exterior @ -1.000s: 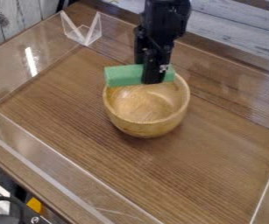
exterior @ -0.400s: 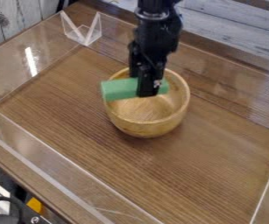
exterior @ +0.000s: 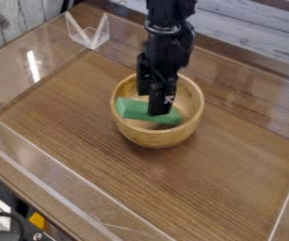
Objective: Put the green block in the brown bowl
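Hiding part of the green block [exterior: 136, 110], the gripper [exterior: 158, 100] reaches into the brown bowl [exterior: 158, 133] on the tabletop [exterior: 72, 113]; block inside; can't tell finger spread.

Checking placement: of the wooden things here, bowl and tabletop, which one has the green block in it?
The brown bowl: the green block lies inside its rim, under the claw, not on the flat tabletop.
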You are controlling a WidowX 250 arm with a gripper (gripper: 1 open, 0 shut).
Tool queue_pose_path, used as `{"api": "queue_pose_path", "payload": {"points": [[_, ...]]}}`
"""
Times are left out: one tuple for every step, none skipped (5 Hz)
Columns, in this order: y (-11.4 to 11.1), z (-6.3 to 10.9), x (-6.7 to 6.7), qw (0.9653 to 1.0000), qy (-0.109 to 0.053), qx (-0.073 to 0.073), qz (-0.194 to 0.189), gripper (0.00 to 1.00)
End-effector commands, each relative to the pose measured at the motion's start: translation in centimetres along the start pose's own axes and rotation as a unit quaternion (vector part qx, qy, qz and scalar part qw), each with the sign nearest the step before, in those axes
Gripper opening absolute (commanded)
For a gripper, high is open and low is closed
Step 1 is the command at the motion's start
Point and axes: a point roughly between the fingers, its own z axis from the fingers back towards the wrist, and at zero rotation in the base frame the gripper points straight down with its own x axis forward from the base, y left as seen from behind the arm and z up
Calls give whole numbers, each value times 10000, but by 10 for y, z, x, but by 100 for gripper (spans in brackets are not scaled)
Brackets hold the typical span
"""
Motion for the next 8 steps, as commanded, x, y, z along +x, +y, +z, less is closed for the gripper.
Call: {"api": "queue_pose_path", "payload": {"points": [[0, 8, 3, 9998, -77, 163, -26, 100], [0, 7, 3, 9998, -80, 159, -54, 100], [0, 6, 3, 9998, -83, 155, -78, 100], [0, 5, 4, 9998, -84, 150, -105, 100], [0, 4, 4, 9998, -84, 146, -130, 100], [1, 4, 4, 9998, -84, 142, -150, 100], [2, 3, 5, 9997, -88, 148, -166, 100], [3, 3, 5, 9997, -90, 153, -181, 100]]}}
